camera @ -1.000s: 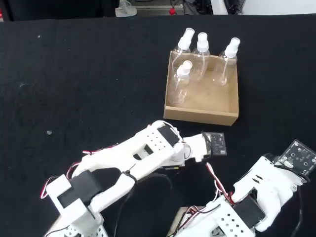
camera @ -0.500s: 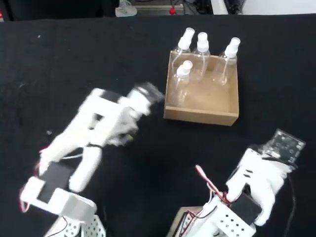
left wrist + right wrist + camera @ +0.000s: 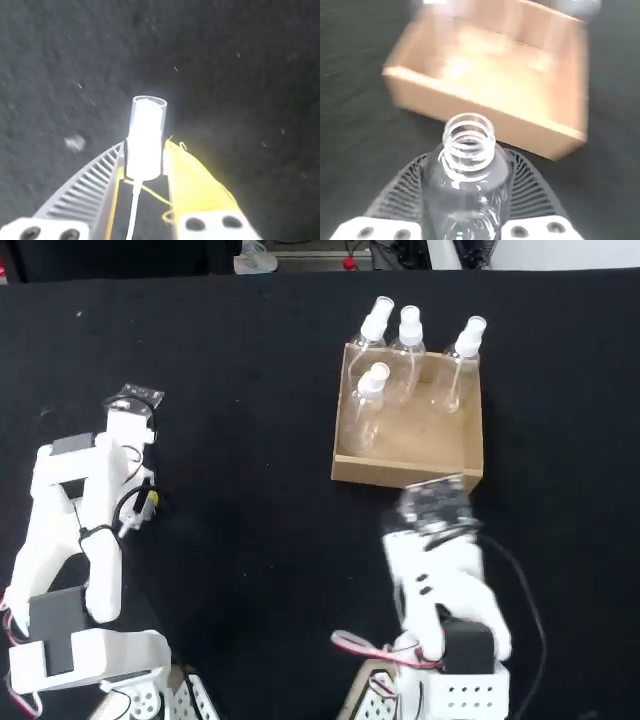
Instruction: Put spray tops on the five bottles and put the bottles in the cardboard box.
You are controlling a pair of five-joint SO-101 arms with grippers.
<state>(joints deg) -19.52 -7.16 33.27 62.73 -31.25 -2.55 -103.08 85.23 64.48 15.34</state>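
Four clear plastic bottles with white spray tops [image 3: 368, 405] are in the brown cardboard box [image 3: 405, 476]. One to go: my right gripper [image 3: 469, 161] pinches the uncapped clear bottle [image 3: 468, 137] near the box, and my left gripper [image 3: 145, 150] clamps the last white spray top [image 3: 147, 122], well apart.

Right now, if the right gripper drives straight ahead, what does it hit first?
Likely the near wall of the cardboard box, with the uncapped bottle in the right gripper touching first; height unclear.

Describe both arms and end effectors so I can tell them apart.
Left arm and right arm: white shells, black servos. Left end effector: one pale ribbed finger, one yellow. Right end effector: two dark ribbed fingers. Red wires at right base.
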